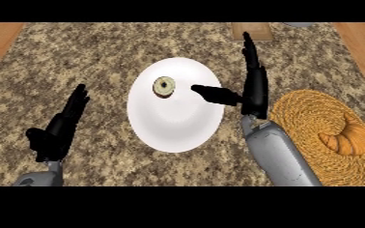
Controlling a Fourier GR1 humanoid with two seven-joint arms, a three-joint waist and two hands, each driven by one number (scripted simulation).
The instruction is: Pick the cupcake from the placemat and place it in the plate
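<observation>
A small cupcake (pixel 164 86) stands upright on the white plate (pixel 175 125), in the plate's upper left part. My right hand (pixel 252 84) stands open just right of the plate, fingers straight and pointing away, thumb stretched left over the plate's rim toward the cupcake without touching it. The round woven placemat (pixel 303 121) lies at the right, under my right forearm. My left hand (pixel 61 125) rests open at the lower left, apart from the plate.
A croissant (pixel 342 144) lies on the placemat's right part. A wooden block (pixel 258 30) sits at the counter's far edge behind my right hand. Wooden strips border the speckled stone counter at both upper corners.
</observation>
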